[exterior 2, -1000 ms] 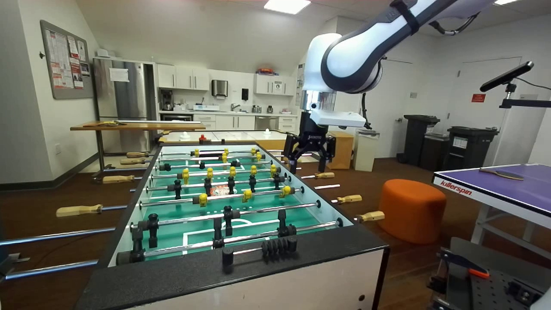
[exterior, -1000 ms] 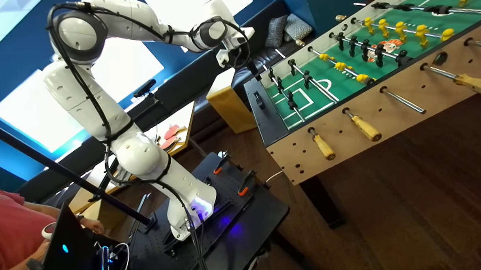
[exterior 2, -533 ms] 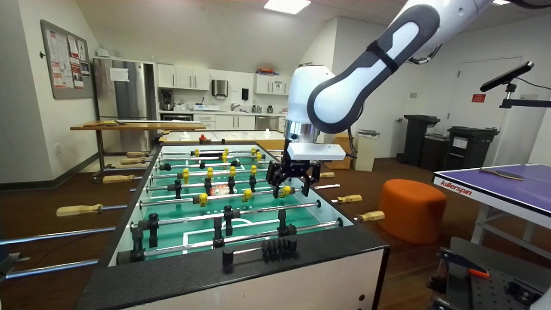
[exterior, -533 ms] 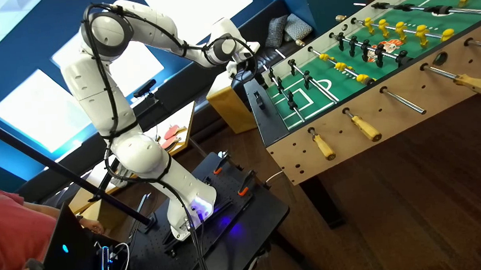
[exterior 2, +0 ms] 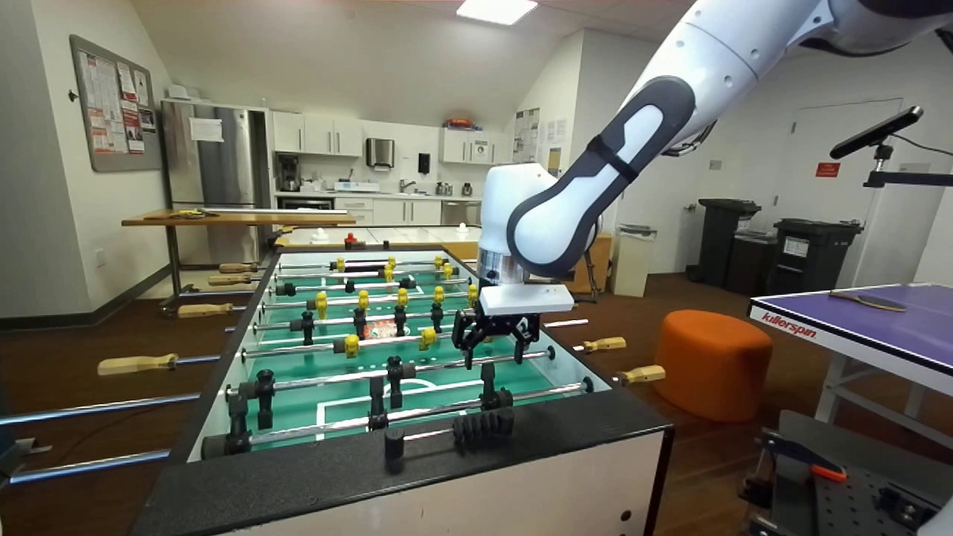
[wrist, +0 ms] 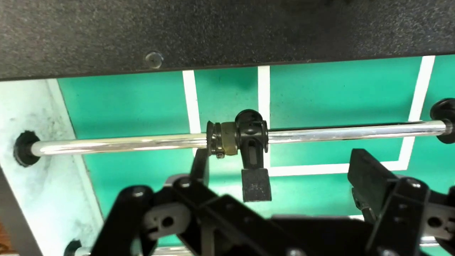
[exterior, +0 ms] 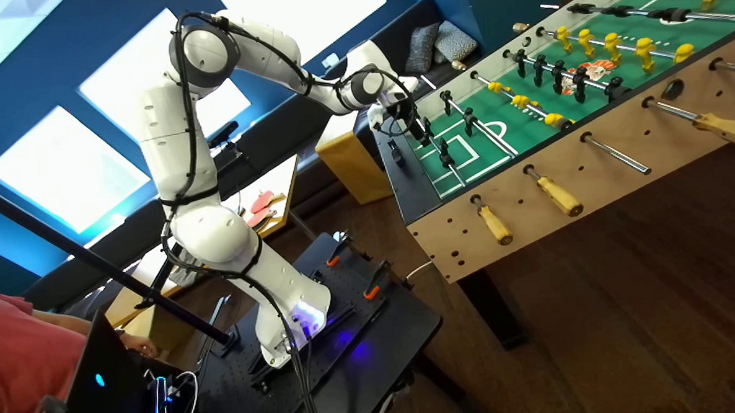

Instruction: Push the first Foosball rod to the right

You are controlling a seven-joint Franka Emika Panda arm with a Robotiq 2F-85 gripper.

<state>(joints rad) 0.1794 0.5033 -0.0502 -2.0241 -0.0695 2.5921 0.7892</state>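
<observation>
Hovering pincer (exterior 2: 493,358) over pitch (wrist: 330,96), kitchen (exterior 2: 391,211) beyond

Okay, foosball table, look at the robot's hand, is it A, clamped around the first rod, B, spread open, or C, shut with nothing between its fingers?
B: in the wrist view, the two fingers of the hand stand wide apart, with green playfield showing between them.

We see a break room. Beyond the green-floored foosball table (exterior 2: 320,470) stand a silver metal fridge (exterior 2: 220,175) and white cupboards (exterior 2: 319,134); to its side, a purple-topped ping-pong table (exterior 2: 893,324).
</observation>
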